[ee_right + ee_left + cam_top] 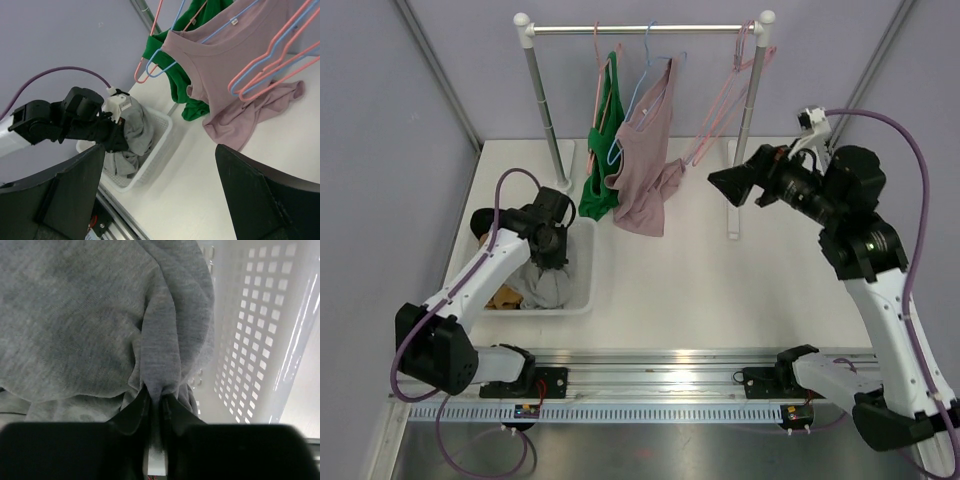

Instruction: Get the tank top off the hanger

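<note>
From above, a rack stands at the back of the table. A mauve top hangs from it on a blue hanger, its hem lying on the table, with a green top just to its left and bare pink hangers to its right. The left end effector reaches down into a white basket at the left, on grey cloth. The right end effector is raised in front of the rack, pointing towards the mauve top but apart from it

In the left wrist view, the left end effector is closed on a fold of the grey cloth, pinched between its fingertips; the basket wall with its grid of holes stands to the right

In the right wrist view, the right end effector is spread wide and holds nothing. Beyond it the mauve top is on its hanger, the green top is behind it, and the grey cloth is heaped in the basket under the left end effector
</note>
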Motion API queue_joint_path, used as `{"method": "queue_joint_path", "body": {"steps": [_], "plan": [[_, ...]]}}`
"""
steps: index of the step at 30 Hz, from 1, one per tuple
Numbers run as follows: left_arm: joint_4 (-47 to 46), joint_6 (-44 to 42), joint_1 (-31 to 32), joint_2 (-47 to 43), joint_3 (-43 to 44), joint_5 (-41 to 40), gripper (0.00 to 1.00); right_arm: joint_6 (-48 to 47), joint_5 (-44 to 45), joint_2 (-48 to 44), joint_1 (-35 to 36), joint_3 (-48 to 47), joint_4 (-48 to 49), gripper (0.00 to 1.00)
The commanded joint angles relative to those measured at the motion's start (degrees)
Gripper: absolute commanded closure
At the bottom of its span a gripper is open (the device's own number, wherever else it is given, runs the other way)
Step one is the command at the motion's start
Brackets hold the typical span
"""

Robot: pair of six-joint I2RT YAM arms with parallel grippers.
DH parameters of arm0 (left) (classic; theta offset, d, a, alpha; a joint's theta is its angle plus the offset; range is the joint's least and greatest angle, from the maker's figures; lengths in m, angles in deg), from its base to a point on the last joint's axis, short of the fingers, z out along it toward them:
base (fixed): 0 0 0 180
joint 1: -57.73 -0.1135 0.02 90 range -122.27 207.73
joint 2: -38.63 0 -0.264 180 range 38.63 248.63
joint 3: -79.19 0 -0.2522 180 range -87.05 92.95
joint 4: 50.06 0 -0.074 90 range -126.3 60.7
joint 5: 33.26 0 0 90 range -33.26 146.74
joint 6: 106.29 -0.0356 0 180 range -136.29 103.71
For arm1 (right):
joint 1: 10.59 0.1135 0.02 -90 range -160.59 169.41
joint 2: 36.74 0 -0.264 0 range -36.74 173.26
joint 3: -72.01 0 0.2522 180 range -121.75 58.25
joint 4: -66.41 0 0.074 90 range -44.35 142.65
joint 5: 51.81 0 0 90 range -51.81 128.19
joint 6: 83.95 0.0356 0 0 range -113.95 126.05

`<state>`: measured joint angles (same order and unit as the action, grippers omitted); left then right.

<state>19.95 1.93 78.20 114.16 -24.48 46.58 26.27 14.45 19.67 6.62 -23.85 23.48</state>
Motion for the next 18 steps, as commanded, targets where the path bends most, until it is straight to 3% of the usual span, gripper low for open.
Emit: {"method": "queue_joint_path", "body": {"steps": [1, 4, 8, 10, 14, 18], "plan": [[-0.5, -1.0, 2.7, -1.4, 1.2, 4.7, 0.81, 6.3, -7.7, 7.2, -0.2, -3.1, 9.6, 0.01], [0.3, -0.7, 4.5, -1.3, 1.8, 4.4, 0.77, 10.0, -7.9, 15.5, 0.4, -9.5, 10.6, 0.01], [1.3, 2.0, 5.8, -6.8, 3.5, 0.6, 0.19, 4.5, 3.5, 25.0, 7.5, -20.2, 5.5, 0.02], [2.0, 2.6, 5.9, -10.3, 4.8, -0.7, 0.01, 3.5, 11.6, 29.9, 9.3, -25.5, 4.2, 0.08], [1.2, 3.4, 6.4, -19.9, 6.4, -2.7, 0.01, 3.3, 20.6, 36.8, 11.8, -31.2, 4.4, 0.15], [-8.2, 1.4, 6.6, -33.7, -0.8, 0.0, 0.01, 0.3, 25.1, 44.7, 15.6, -41.6, 2.5, 0.16]]}}
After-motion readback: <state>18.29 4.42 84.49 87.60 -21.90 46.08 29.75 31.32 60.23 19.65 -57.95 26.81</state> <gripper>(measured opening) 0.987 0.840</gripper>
